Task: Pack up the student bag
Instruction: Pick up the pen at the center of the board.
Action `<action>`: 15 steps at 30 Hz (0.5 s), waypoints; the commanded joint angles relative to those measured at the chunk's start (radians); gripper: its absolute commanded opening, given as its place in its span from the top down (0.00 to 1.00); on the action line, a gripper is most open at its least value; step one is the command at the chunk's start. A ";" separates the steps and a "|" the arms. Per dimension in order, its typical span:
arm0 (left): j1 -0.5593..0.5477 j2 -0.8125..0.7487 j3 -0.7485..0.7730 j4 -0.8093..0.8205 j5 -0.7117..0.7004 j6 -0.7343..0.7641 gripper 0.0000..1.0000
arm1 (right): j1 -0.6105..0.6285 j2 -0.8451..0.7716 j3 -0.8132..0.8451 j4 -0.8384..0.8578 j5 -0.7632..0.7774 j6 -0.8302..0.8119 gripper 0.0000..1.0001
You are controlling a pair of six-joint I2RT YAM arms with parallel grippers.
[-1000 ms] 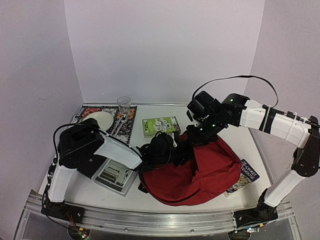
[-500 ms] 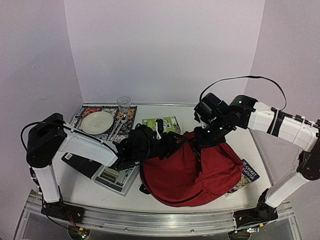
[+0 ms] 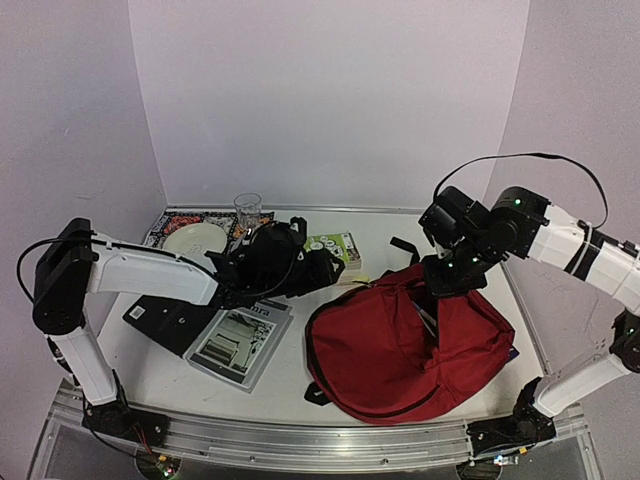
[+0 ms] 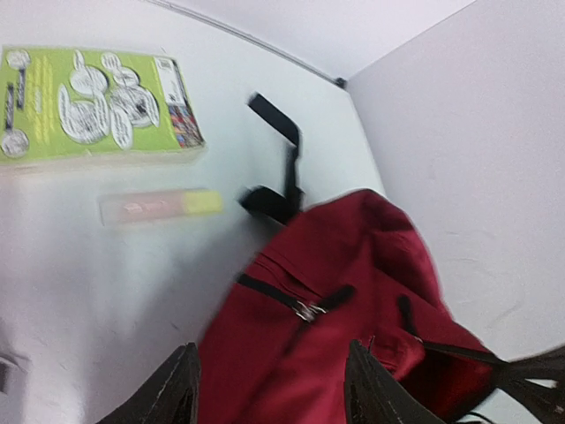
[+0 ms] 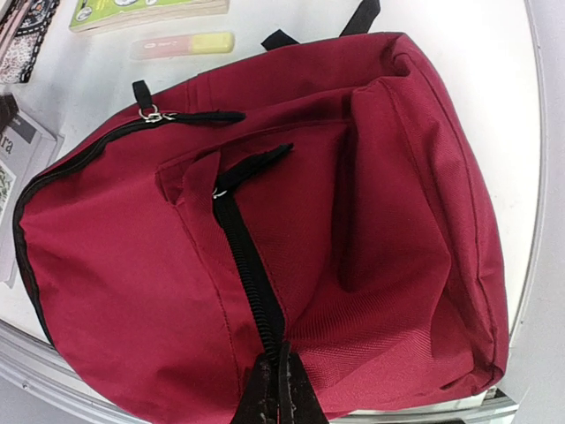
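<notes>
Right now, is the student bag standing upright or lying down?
Lying down. The student bag slumps flat on the table, with its front pocket facing up.

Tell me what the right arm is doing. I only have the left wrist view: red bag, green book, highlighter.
Observer: The right gripper is pinched shut on the student bag, at the lower end of the front pocket's black zip.
Operator: What lies on the table outside my frame?
Observer: A magazine lies flat on the table, to the left of the bag and apart from it.
Operator: Anything further back?
Observer: A plate sits on a patterned mat at the back left, with a clear glass standing just right of it.
</notes>
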 commanded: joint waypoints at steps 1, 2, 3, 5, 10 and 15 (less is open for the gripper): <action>0.016 0.062 0.148 -0.267 -0.085 0.154 0.42 | -0.006 -0.032 -0.003 -0.080 0.061 0.025 1.00; 0.020 0.080 0.165 -0.285 -0.091 0.165 0.41 | -0.007 -0.032 -0.001 -0.082 0.062 0.026 1.00; 0.024 0.102 0.184 -0.304 -0.094 0.177 0.40 | -0.009 -0.031 0.000 -0.083 0.064 0.026 1.00; 0.036 0.145 0.236 -0.350 -0.094 0.196 0.38 | -0.009 -0.032 -0.001 -0.086 0.067 0.029 1.00; 0.051 0.253 0.342 -0.402 -0.088 0.233 0.35 | -0.009 -0.045 -0.013 -0.100 0.078 0.048 1.00; 0.063 0.354 0.438 -0.418 -0.085 0.254 0.29 | -0.010 -0.060 -0.019 -0.134 0.093 0.071 1.00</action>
